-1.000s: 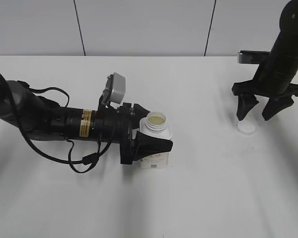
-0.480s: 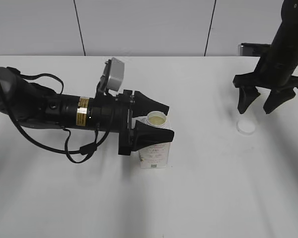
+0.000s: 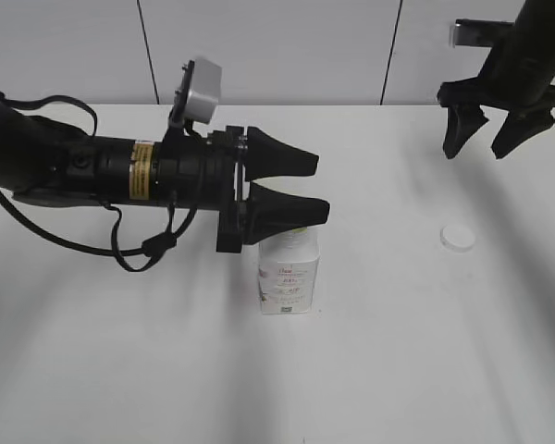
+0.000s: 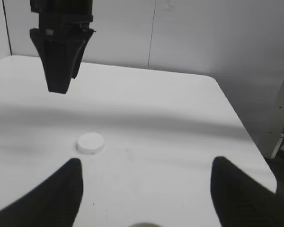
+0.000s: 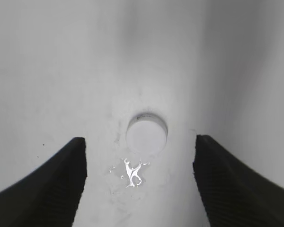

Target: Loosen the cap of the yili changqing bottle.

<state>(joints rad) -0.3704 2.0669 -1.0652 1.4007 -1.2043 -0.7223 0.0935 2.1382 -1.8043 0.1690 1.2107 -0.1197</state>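
Both arms matte black. Left arm (image 3: pixel 92 171): thick cylindrical body w/ yellow-orange label band, loose black cables looping underneath, grey boxy wrist cam (image 3: pixel 196 85) on top. Left end effector (image 3: pixel 316 188) & right end effector (image 3: pixel 486 139): black tapered wedge-shaped fingers.

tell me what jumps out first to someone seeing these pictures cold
The big black left arm lying across the table, its open left gripper raised above the small squat white plastic bottle. Then the small round white plastic cap lying alone on the white table at right, with the open right gripper lifted high above it.
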